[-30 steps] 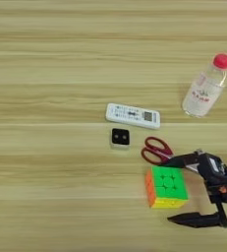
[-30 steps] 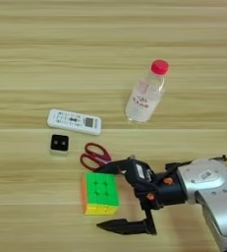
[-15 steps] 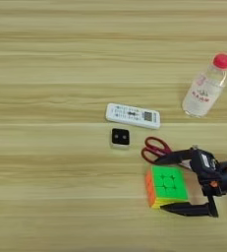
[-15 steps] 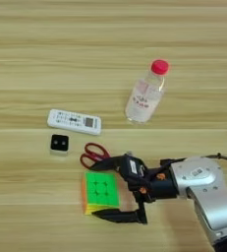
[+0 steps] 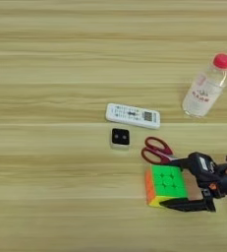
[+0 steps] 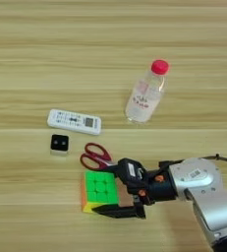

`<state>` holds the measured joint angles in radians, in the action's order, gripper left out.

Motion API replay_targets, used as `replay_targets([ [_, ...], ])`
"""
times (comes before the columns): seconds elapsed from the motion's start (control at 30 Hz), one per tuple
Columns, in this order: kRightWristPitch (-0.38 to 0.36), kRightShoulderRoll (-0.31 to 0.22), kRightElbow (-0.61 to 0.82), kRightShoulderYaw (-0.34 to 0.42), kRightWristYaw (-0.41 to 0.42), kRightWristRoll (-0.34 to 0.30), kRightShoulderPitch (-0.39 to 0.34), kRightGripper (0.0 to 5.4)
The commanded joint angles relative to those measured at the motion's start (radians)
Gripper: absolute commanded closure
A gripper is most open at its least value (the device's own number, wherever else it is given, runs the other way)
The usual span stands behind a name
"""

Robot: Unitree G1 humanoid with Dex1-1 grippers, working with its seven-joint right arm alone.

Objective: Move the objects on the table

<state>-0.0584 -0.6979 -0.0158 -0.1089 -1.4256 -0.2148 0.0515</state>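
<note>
— Where's the cube (image 6: 100,191)?

— Lower centre. I'm straddling it with the pincer (image 6: 107,189) partly closed.

— Risk?

— I'm worrying the upper finger is snagging the scissors (image 6: 96,156) just above.

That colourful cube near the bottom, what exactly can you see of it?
The puzzle cube is a 3x3 twisty cube, seemingly plastic, resting flat on the table. Its top face is green, split by dark lines into nine squares; an orange side faces left and a yellow side faces the near edge. It lies just below the red-handled scissors. The gripper reaches in from the right, one black finger along its far edge and one along its near edge; whether they press it is unclear.
</note>
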Motion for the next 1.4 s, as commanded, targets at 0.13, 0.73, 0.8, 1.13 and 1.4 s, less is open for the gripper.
replay_targets([
  [0.13,0.016,0.016,0.077,0.073,0.066,-0.102,-0.102,2.07],
  [0.73,0.067,0.241,-0.042,-0.235,0.170,0.142,-0.388,2.07],
  [0.8,0.070,0.259,-0.059,-0.264,0.159,0.157,-0.406,2.07],
  [1.13,0.095,0.305,-0.074,-0.315,0.129,0.157,-0.426,2.07],
  [1.4,0.083,0.302,-0.065,-0.303,0.131,0.158,-0.418,1.26],
])
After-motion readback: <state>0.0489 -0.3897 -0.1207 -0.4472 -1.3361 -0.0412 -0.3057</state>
